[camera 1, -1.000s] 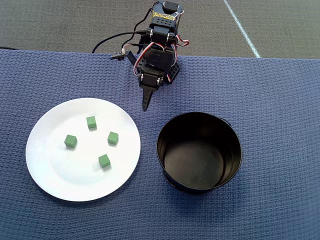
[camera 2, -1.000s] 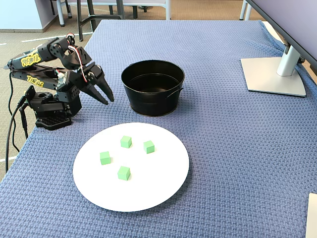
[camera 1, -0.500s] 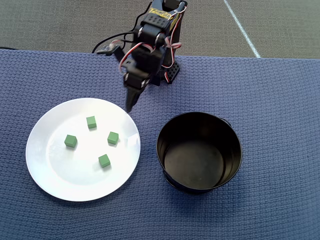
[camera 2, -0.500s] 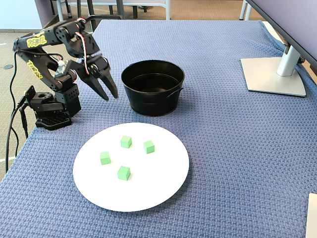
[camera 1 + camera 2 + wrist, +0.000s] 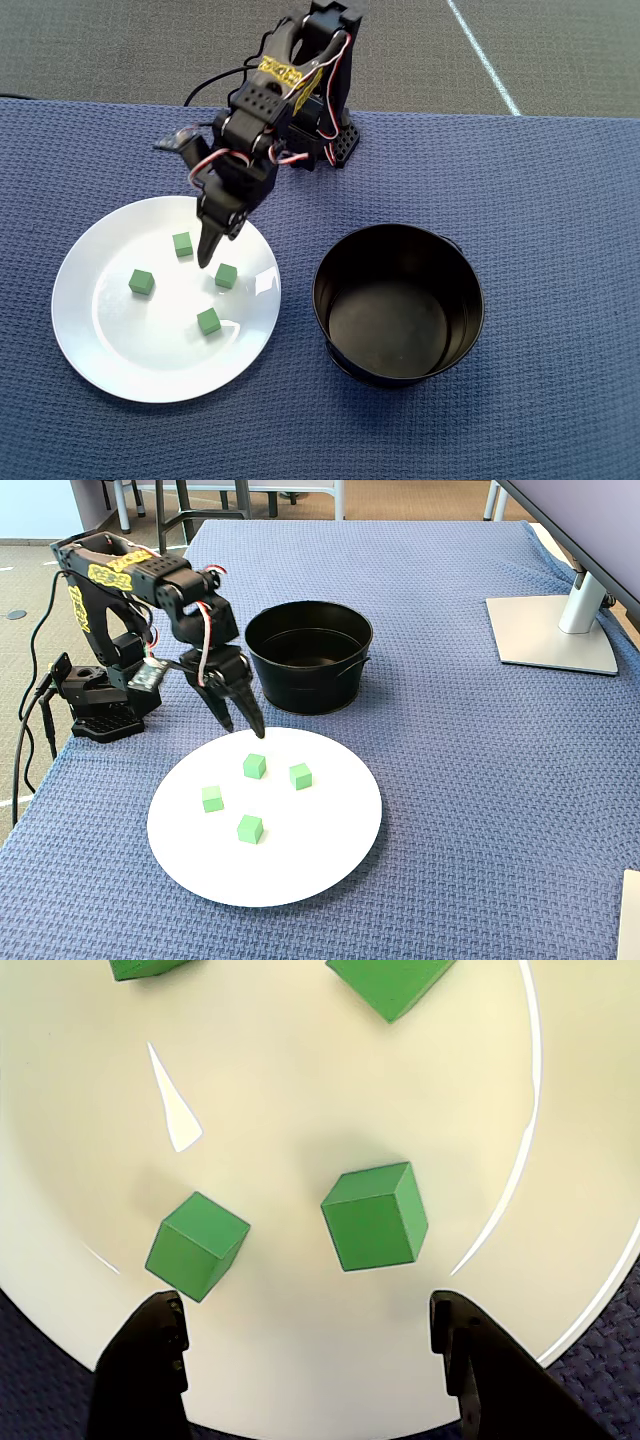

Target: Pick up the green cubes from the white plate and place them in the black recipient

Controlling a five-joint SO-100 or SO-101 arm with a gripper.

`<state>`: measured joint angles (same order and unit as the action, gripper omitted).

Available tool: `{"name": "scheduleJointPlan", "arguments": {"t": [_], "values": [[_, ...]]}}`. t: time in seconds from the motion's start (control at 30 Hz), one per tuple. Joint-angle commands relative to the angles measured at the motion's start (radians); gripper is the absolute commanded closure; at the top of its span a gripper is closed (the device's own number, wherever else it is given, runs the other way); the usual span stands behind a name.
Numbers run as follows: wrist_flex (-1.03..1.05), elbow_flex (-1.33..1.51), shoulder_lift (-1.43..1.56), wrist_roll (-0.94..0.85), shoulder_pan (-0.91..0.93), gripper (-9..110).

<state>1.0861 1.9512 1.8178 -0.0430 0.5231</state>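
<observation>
Cubes (image 5: pixel 375 1218), four, lie on the plate (image 5: pixel 120 370) under my gripper (image 5: pixel 305 1360). My gripper is spread and empty. Pot (image 5: pixel 400 300) stands apart.

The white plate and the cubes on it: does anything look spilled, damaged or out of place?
Nothing stands out. All four green cubes lie apart on the white plate, none spilled onto the blue cloth. The black bucket stands upright and empty. The claw hovers open over the plate.
</observation>
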Motion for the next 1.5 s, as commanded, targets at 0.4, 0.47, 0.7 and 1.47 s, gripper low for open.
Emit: {"name": "scheduleJointPlan", "arguments": {"t": [0.4,0.47,0.7,1.47], "values": [[-0.044,-0.137,-0.239,-0.334,-0.021,76],[-0.044,-0.144,-0.259,-0.391,-0.017,76],[-0.06,-0.198,-0.334,-0.462,0.009,76],[-0.112,-0.213,-0.407,-0.394,0.011,102]]}}
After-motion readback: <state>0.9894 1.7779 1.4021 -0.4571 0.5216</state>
